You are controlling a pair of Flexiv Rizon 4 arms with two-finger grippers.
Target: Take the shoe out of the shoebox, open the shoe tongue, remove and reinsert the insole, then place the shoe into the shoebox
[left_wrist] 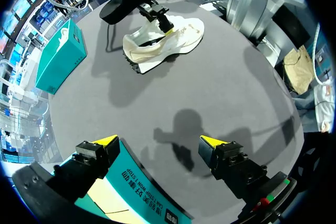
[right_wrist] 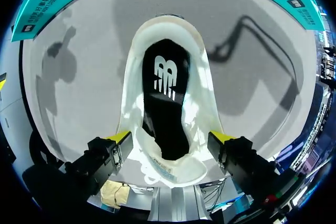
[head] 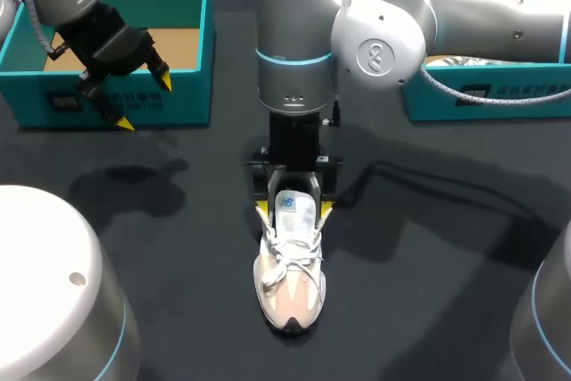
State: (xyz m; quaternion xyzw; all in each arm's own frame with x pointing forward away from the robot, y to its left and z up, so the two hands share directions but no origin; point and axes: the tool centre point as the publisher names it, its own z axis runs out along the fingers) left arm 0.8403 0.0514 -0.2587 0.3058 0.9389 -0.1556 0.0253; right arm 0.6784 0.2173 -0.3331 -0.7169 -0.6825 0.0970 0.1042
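A white and pale pink shoe (head: 290,278) lies on the dark table, toe toward the front edge. My right gripper (head: 293,212) hangs over its opening, fingers open on either side of the raised tongue (right_wrist: 164,167). The black insole (right_wrist: 165,93) with a white logo lies inside the shoe (right_wrist: 131,77), ahead of the right gripper (right_wrist: 171,138). The teal shoebox (head: 201,51) stands at the back left. My left gripper (head: 143,100) hovers open and empty over its front wall (left_wrist: 142,195). In the left wrist view the shoe (left_wrist: 178,38) lies far ahead of the left gripper (left_wrist: 158,141).
A second teal box (head: 482,100) stands at the back right, under my right arm; the left wrist view shows it (left_wrist: 58,56) beside the shoe. A cable's shadow crosses the table right of the shoe. Bare tabletop lies between the shoebox and the shoe.
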